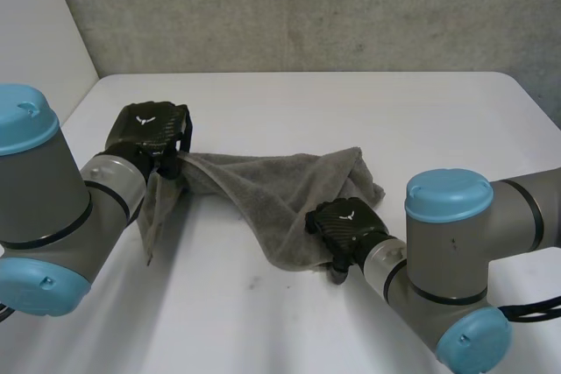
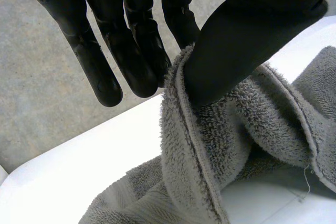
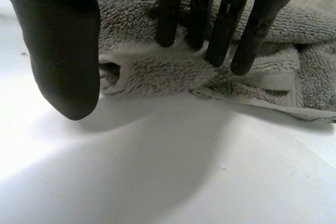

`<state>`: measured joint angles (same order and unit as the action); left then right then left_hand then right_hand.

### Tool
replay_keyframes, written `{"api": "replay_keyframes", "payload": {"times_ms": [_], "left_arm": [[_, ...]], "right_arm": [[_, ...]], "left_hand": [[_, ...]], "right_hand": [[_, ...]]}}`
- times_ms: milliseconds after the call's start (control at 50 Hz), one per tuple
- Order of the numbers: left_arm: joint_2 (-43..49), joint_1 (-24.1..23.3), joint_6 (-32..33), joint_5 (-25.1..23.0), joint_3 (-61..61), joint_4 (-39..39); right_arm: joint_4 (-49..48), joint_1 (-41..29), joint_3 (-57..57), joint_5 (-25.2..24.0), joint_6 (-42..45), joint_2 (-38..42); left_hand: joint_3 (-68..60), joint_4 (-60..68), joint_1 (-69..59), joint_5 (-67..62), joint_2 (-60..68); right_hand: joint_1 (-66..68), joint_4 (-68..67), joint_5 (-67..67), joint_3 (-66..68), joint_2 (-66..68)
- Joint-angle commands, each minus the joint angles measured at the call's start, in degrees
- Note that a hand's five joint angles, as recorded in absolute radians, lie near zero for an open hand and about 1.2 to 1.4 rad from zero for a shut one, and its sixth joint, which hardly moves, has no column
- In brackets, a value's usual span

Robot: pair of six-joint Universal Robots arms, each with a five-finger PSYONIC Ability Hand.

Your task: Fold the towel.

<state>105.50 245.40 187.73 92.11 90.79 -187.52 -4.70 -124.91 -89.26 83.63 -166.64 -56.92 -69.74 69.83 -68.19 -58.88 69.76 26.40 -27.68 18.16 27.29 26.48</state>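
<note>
Count: 1 towel, 2 hands, 2 arms, 1 table.

Left: the left arm (image 1: 53, 208) comes in from near-left. The left hand (image 1: 151, 133) is up off the white table (image 1: 307, 102), clamped on the left end of the towel (image 1: 263, 186). In the left wrist view the thumb (image 2: 236, 45) presses the hemmed edge against the fingers (image 2: 131, 51), so the cloth is pinched btw them. It bunches & droops below the pinch. In the head view a narrow flap hangs from that hand down toward the near side.

Mid: grey towel, rumpled, not flat, partly lapped over itself. It lies approx at table ctr, btw the 2 hands. Long axis runs left to right, from the lifted end at the left hand across to a corner pointing far-right. Left end is raised, the rest lies on the table. A 2nd lobe slants toward near-right & ends under the right hand (image 1: 346, 223).

Right: the right hand sits on the towel's near-right edge, palm down. In the right wrist view its fingers (image 3: 226, 24) are straight, a little spread, tips pressing into the cloth just behind the hem. Its thumb (image 3: 63, 51) is apart from them, off the towel, over bare table. Nothing is gripped: fingers & thumb apart, just pressing. The right arm (image 1: 465, 251) enters from near-right.

Behind the table: concrete wall (image 1: 307, 6).
</note>
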Motion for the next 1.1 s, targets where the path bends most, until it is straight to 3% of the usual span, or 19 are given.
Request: {"api": "replay_keyframes", "payload": {"times_ms": [20,420,480,500,520,540,620,740,840,880,1100], "left_arm": [[0.23,0.08,0.0,0.0,0.0,-0.03],[0.76,0.08,0.0,0.0,0.09,-0.03],[0.85,0.08,0.0,0.0,0.09,-0.03],[0.85,0.08,0.0,0.0,0.09,-0.03],[0.94,0.08,0.0,0.0,0.09,-0.12],[0.94,0.08,0.0,0.0,0.09,-0.12],[1.11,0.08,0.0,-0.09,0.18,-0.3],[0.67,0.34,0.09,-0.09,0.97,-0.3],[0.59,0.34,0.35,-0.18,1.58,-0.21],[0.59,0.34,0.44,-0.18,1.93,-0.21],[2.6,0.25,0.53,-2.72,4.39,-1.0]], "right_arm": [[-0.05,0.02,1.98,0.31,-0.08,1.98],[-0.4,0.02,5.41,0.22,-3.51,5.06],[-0.49,0.02,5.94,0.4,-3.51,5.85],[-0.75,0.11,6.37,0.74,-3.51,6.2],[-0.75,0.11,6.38,0.75,-3.51,6.21],[-1.36,0.11,6.73,1.88,-3.6,6.12],[-3.91,0.72,6.91,7.24,-3.6,0.88],[-3.92,3.36,6.99,6.72,-2.55,-8.21],[-0.05,9.42,7.7,1.36,1.85,-14.36],[4.67,12.14,8.13,-1.35,7.71,-16.55],[14.36,16.63,6.65,-1.71,21.45,-17.26]], "left_hand": [[-10.26,10.17,-11.81,-11.12,10.24],[-10.26,10.17,-11.81,-11.12,10.24],[-10.26,10.17,-11.81,-11.12,10.24],[-10.26,10.17,-11.81,-11.12,10.24],[-10.26,10.17,-11.81,-11.12,10.24],[-10.26,10.17,-11.81,-11.12,10.24],[-10.26,10.17,-11.81,-11.12,10.24],[-10.26,10.17,-11.81,-11.12,10.24],[-10.26,10.17,-11.81,-11.12,10.24],[-10.26,10.17,-11.81,-11.12,10.24],[-10.26,10.17,-11.81,-11.12,10.24]], "right_hand": [[5.89,-4.6,4.12,4.99,5.81],[11.11,-9.82,9.34,10.21,11.02],[22.54,-21.26,20.78,21.65,22.46],[36.37,-35.08,34.6,35.47,36.28],[36.51,-35.22,34.74,35.61,36.42],[53.16,-51.87,51.4,52.26,53.08],[53.6,-52.32,51.84,52.71,53.52],[53.6,-52.32,51.84,52.71,53.52],[53.6,-52.32,51.84,52.71,53.52],[53.6,-52.32,51.84,52.71,53.52],[53.6,-52.32,51.84,52.71,53.52]]}}
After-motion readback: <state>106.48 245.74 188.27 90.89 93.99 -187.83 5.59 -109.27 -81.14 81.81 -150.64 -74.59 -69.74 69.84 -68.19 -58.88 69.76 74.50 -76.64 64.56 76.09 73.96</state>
